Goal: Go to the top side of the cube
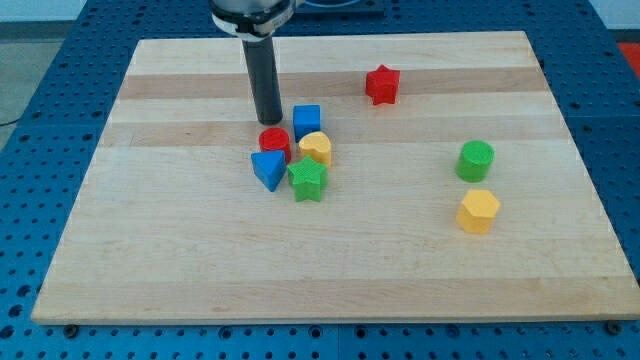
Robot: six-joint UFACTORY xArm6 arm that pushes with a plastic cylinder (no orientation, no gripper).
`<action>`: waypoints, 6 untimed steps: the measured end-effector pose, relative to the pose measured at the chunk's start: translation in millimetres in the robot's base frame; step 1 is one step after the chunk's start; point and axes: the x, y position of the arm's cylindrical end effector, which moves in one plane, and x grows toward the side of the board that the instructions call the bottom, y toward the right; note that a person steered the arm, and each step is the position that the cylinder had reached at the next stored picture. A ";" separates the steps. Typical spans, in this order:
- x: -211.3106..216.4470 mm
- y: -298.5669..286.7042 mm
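So the biggest thing here is the wooden board (560, 270), light planks sitting on a blue perforated table (30, 60). No bins, trays or containers of any sort on it, so nothing to report on that front, just loose blocks.

Next in size is the arm's dark rod coming down from the view's top. There's no gripper on it at all, nothing to open or shut, it's just a plain stick. Its tip (270, 122) lands just to the view's left of the blue cube (307, 120) and right above the red cylinder (274, 141), looks close to touching that one.

The cube is at the top of a tight little cluster: yellow block (316, 148) right below it, blue triangular block (267, 169) and green star (307, 180) lower down. Off on their own: red star (382, 84) up top, green cylinder (476, 160) and yellow hexagon-ish block (478, 211) on the view's right.

If I were driving it, I'd pull the tip up toward the view's top first, then slide right until it's above the cube. Going straight across would probably clip the cube's corner and shove it into the yellow one.
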 end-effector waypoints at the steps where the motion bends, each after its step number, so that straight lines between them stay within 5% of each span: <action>1: -34.4 13.1; 2: -28.1 51.5; 6: -7.6 53.9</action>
